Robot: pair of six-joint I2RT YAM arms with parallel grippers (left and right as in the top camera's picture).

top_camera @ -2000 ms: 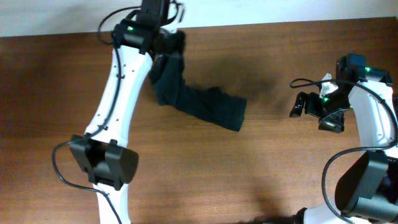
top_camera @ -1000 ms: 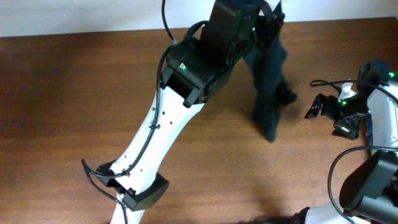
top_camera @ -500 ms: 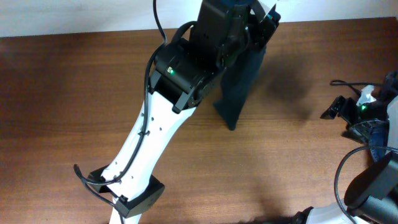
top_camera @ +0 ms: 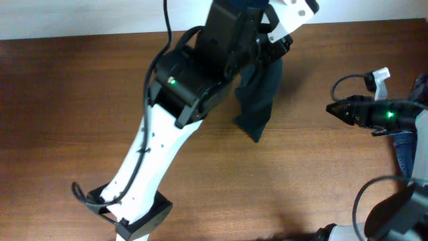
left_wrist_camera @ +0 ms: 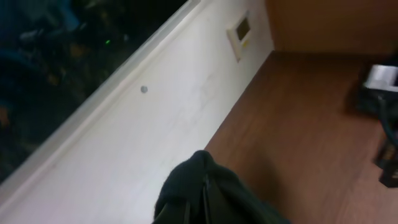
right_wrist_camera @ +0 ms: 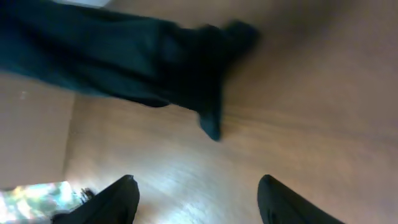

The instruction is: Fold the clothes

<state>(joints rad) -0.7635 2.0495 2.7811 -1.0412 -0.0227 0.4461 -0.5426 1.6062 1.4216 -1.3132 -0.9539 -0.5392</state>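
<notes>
The clothes (top_camera: 257,100), a black T-shirt, hang bunched in the air above the table's far middle, and their lower corner reaches down near the wood. My left gripper (top_camera: 274,48) is raised high and shut on their top edge. In the left wrist view the dark fabric (left_wrist_camera: 205,196) bulges around the left gripper (left_wrist_camera: 202,186). My right gripper (top_camera: 332,109) points left toward the hanging shirt, a short way off to its right. In the right wrist view the right gripper (right_wrist_camera: 199,196) is open with only bare wood between its fingers, and the clothes (right_wrist_camera: 124,56) stretch across the top.
The brown wooden table (top_camera: 67,120) spreads under both arms. A blue denim garment (top_camera: 404,150) shows at the right edge beside the right arm. A white wall (left_wrist_camera: 155,112) runs behind the table's far edge.
The right gripper has swung left toward the shirt and its jaws have narrowed somewhat. The left arm keeps the shirt lifted, and the hanging fabric has shifted slightly.
</notes>
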